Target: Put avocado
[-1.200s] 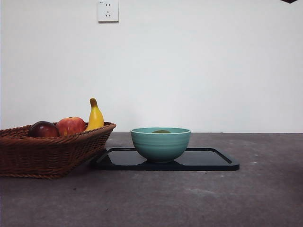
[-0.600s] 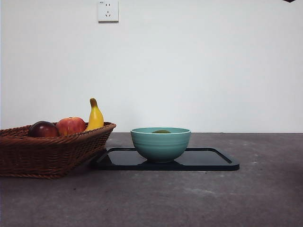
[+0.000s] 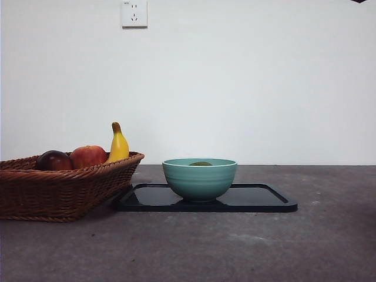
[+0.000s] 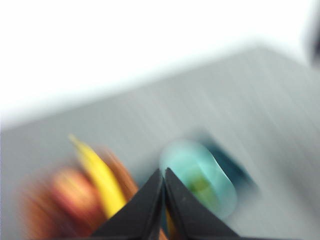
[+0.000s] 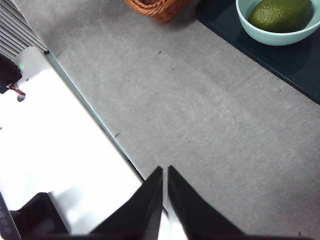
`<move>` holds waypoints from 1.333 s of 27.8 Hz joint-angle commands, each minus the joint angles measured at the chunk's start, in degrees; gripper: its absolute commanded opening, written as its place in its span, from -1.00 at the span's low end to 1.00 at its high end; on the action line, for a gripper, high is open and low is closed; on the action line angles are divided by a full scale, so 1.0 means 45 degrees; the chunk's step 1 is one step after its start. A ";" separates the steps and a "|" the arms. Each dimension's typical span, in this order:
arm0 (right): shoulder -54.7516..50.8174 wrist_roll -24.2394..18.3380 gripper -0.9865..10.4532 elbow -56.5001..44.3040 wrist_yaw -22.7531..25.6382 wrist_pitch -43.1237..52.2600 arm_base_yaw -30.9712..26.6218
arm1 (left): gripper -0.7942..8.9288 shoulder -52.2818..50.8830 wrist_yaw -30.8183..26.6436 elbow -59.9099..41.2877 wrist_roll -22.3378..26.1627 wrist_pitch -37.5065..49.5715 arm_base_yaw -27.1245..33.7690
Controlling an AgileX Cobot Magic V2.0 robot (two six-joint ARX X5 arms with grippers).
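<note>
The olive-green avocado (image 5: pixel 280 14) lies inside the teal bowl (image 3: pixel 200 178), and only its top (image 3: pixel 200 163) peeks over the rim in the front view. That bowl stands on a black tray (image 3: pixel 258 200). My left gripper (image 4: pixel 164 172) is shut and empty, high above the basket and bowl; its view is blurred by motion. My right gripper (image 5: pixel 165 170) is shut and empty, over bare table near the front edge, well away from the bowl (image 5: pixel 277 31). A black arm tip (image 3: pixel 358 1) shows at the top right corner.
A wicker basket (image 3: pixel 59 188) at the left holds a dark red-purple fruit (image 3: pixel 54 160), a red apple (image 3: pixel 88 155) and a banana (image 3: pixel 118 144). A white panel (image 5: pixel 55 150) borders the table by the right gripper. A wall socket (image 3: pixel 134 13) is behind.
</note>
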 commanded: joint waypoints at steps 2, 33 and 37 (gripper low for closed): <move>0.0092 0.0117 -0.82 0.0112 -0.0044 0.0165 0.0117 | -0.82 -0.1967 -0.0199 -0.2895 0.0253 0.4415 0.1953; 0.0092 0.0121 -0.82 0.0112 -0.0044 0.0170 0.0117 | -0.82 -1.0443 -0.2433 -1.4829 -0.0355 0.7028 0.5153; 0.0092 0.0121 -0.82 0.0112 -0.0044 0.0170 0.0117 | -0.82 -1.0448 -0.2433 -1.4970 -0.0486 0.6538 0.5153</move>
